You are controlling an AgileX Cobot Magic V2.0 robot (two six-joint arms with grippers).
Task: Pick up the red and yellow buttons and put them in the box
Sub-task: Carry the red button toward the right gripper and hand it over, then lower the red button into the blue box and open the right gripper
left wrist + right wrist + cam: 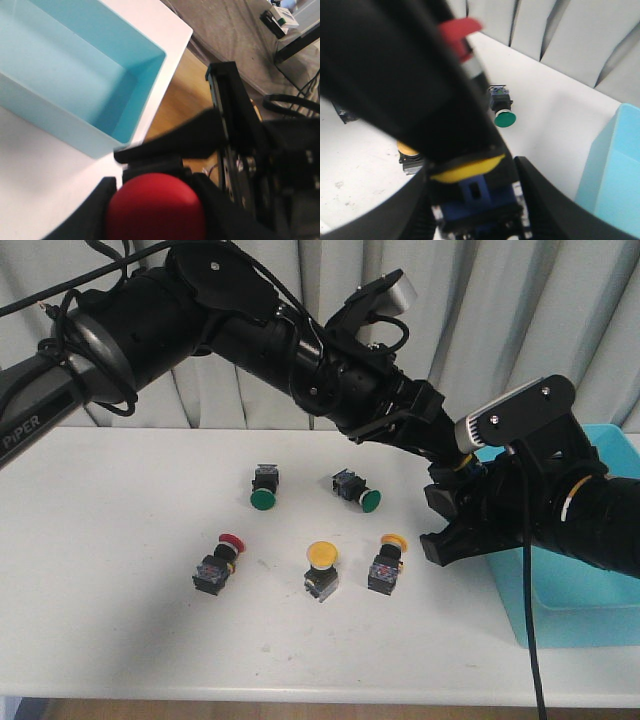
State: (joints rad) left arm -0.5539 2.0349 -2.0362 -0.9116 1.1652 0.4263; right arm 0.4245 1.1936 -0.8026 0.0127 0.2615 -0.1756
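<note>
Left pincer [155,200] gripping a red button [155,210] beside the turquoise box [75,125], right pincer [475,200] clasping the body end of the same button [470,172], three more red and yellow buttons [322,568] lying on the white desk [120,540] near two green ones [263,487].

On the table I count five push-button switches: two green-capped [263,486] [357,489], one red-capped [217,564], and two yellow-capped [321,569] [387,562]. My left gripper [155,200] carries a further red-capped button [155,212] and my right gripper [475,210] holds the other end of that same button [470,192]. That's six switches, and one turquoise box [590,610].
</note>
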